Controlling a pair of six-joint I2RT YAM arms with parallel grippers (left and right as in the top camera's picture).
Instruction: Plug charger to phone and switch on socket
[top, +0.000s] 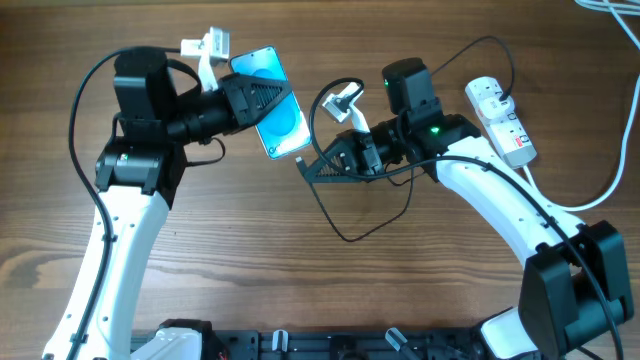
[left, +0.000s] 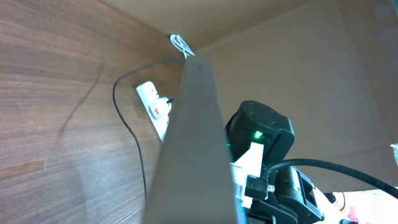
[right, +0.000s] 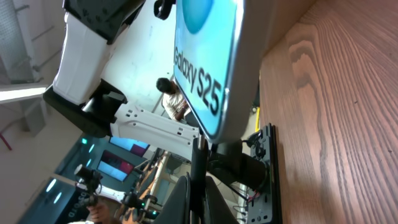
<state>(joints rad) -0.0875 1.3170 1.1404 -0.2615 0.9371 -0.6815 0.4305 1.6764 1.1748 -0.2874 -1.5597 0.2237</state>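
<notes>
- One wooden bench (top: 250, 260) carries everything.
- Two arms reach in from the near edge. The left arm (top: 110, 230) is on the left and the right arm (top: 500, 210) on the right, and their ends meet in the far middle of the bench.
- One left gripper (top: 280, 110): its jaws are closed on the phone's front and back, holding it clear of the wood.
- One right gripper (top: 308, 163): its jaws are pinched narrow on the tip end of the charger, right at the phone's near end.
- One socket (top: 505, 125) is a white strip lying on the bench at the far right, well apart from both grippers. It has small red switches, which are too small to count surely. One white plug sits in its far end.
- One thick white lead (top: 622, 150) curves away at the right edge.
- One phone (top: 285, 130) is in the far middle, its teal screen facing up and tilted. The right wrist view shows "Galaxy S25" on it (right: 211, 62).
- One charger (top: 345, 232) is a thin black cable. It arcs from the plug under the right arm and loops on the bench near the middle, below the right gripper.
- The connector tip is just short of the phone's near edge. It is not seated in the port.
</notes>
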